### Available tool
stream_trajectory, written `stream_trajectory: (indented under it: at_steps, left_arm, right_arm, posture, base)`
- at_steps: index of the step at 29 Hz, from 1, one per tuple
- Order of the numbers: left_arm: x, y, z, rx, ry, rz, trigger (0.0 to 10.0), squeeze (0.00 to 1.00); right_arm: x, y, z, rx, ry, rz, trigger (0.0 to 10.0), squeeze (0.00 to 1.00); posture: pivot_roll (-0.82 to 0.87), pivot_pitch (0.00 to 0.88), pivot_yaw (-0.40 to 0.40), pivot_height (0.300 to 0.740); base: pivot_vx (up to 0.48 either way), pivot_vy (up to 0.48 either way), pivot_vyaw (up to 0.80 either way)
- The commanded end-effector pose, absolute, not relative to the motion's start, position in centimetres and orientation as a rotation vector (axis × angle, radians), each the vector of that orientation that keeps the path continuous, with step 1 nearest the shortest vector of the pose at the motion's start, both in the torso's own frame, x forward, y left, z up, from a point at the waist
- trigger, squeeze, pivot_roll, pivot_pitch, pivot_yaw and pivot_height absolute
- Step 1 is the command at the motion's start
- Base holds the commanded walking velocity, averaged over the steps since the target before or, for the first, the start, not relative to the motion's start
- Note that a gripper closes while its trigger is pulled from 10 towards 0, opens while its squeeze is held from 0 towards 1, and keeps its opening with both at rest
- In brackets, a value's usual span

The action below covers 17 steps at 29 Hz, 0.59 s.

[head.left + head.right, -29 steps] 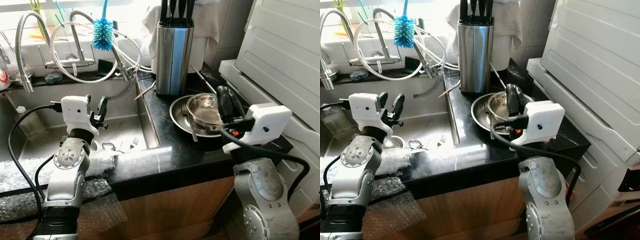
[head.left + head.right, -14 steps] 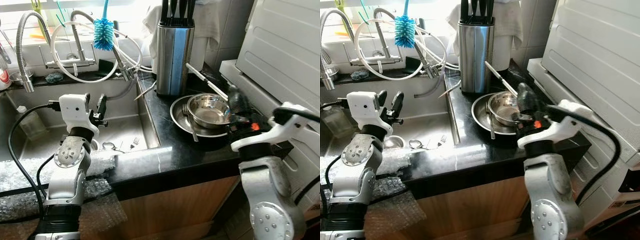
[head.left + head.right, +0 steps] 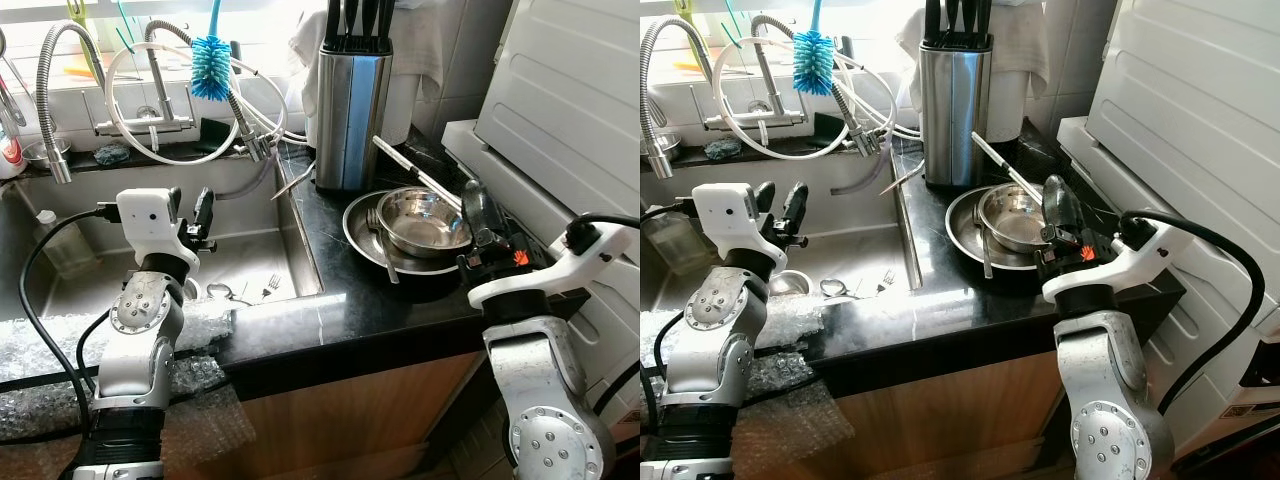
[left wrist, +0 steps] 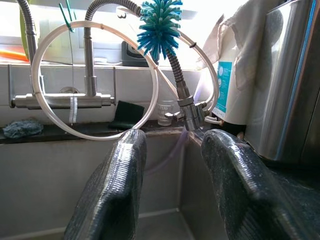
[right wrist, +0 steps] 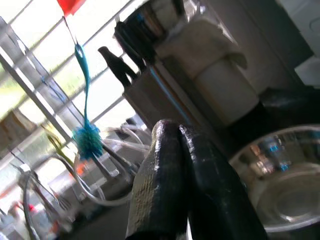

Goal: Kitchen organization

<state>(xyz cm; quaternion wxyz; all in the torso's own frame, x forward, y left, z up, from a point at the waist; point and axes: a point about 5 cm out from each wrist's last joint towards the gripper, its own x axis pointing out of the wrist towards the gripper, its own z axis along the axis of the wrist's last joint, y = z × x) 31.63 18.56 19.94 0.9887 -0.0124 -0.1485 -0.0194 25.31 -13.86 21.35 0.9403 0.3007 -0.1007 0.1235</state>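
Left eye view looks down on a black stone bench (image 3: 330, 320) with a steel sink (image 3: 250, 262) set into its left part. The left claw (image 3: 203, 222) hovers over the sink with its two fingers (image 4: 116, 190) spread wide and nothing between them; past them hang a looped white hose (image 4: 95, 82) and a blue bottle brush (image 4: 161, 22) by the tap. A fork (image 3: 268, 288) lies in the sink bottom. On the bench stands a steel knife block (image 3: 350, 105), and just before it a steel bowl (image 3: 428, 220) sits inside a wider steel plate (image 3: 365, 240), with a fork (image 3: 380, 248) lying across the plate's rim. The right claw (image 3: 478, 212) is at the bowl's right edge, its fingers (image 5: 172, 185) pressed together, holding a pair of thin pale sticks. A white appliance (image 3: 570, 110) stands at the right.
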Motion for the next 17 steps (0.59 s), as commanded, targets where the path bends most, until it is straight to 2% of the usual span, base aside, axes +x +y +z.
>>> stream_trajectory:
  at_steps: [1,5,8,17]
  left_arm:
    - [31.9,18.4,20.1,-0.042,-0.291,-0.042,10.0,0.0]
    - [31.9,18.4,20.0,-0.044,-0.288,-0.04,10.0,0.0]
    - [31.9,18.5,20.2,-0.047,-0.294,-0.035,10.0,0.0]
    - [32.0,18.6,20.3,-0.054,-0.305,-0.029,10.0,0.0]
  right_arm:
    - [25.6,-13.6,20.8,0.532,-0.152,0.245,10.0,0.0]
    - [25.8,-14.2,20.9,0.525,-0.15,0.237,10.0,0.0]
    - [25.9,-14.1,22.0,0.391,-0.18,0.331,10.0,0.0]
    - [25.6,-13.4,23.3,0.369,-0.224,0.455,10.0,0.0]
  posture:
    - [-0.17,0.0,-0.025,0.74]
    - [-0.16,0.0,-0.026,0.74]
    - [-0.17,0.0,-0.026,0.74]
    - [-0.17,0.0,-0.026,0.74]
  base:
    - [0.0,0.0,0.0]
    - [0.0,0.0,0.0]
    - [0.0,0.0,0.0]
    - [0.0,0.0,0.0]
